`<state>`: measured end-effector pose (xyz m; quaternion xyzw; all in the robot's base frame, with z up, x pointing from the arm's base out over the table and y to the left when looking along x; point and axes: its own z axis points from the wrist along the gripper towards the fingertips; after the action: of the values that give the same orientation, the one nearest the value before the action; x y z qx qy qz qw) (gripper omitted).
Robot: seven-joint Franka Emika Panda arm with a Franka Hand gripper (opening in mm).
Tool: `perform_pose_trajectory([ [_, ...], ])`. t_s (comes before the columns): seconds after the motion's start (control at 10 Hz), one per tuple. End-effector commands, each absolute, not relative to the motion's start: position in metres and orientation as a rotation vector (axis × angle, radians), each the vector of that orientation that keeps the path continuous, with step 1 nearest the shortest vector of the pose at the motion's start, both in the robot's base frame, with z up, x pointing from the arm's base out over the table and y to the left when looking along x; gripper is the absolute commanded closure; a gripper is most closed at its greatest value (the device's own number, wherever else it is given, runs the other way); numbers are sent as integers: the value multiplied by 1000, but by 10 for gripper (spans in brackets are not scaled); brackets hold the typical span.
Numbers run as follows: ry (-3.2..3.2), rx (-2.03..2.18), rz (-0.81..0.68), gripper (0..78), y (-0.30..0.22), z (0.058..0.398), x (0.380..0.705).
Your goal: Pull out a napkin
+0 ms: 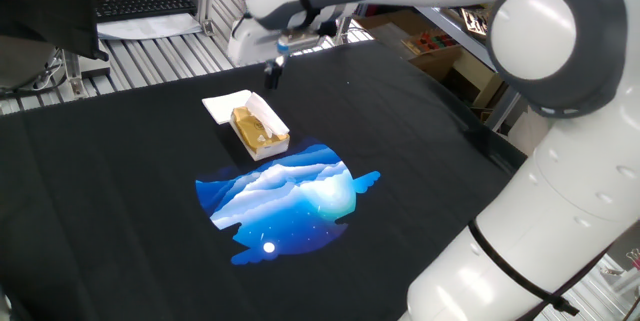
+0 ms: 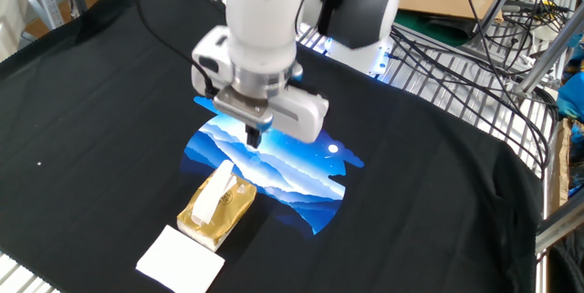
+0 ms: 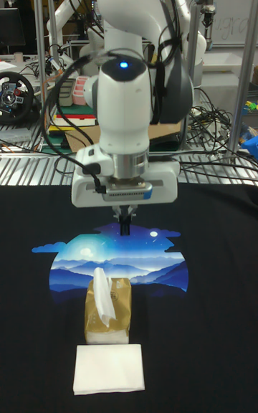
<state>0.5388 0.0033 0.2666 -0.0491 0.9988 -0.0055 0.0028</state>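
A golden-brown pack (image 2: 217, 213) lies on the black cloth, also seen in one fixed view (image 1: 260, 132) and in the tall view (image 3: 107, 311). A thin white napkin (image 3: 104, 297) sticks up out of its top slot (image 2: 213, 198). A squarer white sheet (image 2: 181, 262) lies flat against the pack's end (image 1: 224, 106). My gripper (image 2: 256, 138) hangs above the blue print, a short way from the pack and not touching it (image 3: 125, 225) (image 1: 270, 73). Its fingers are pressed together with nothing between them.
A blue mountain print (image 2: 274, 163) covers the middle of the black cloth (image 2: 109, 101). A keyboard (image 1: 145, 3) sits beyond the table's far edge. Cables (image 2: 474, 47) and a metal grid (image 2: 547, 129) run along one side. My own arm's base (image 1: 520, 251) stands at the table's right.
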Motion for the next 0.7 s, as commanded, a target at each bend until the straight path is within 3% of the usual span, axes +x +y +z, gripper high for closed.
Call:
perform_pose_trajectory([
  [0.1, 3130, -127, -14, 776, 6, 242, 538],
  [0.7, 3176, -80, 3, 776, -13, 236, 535],
])
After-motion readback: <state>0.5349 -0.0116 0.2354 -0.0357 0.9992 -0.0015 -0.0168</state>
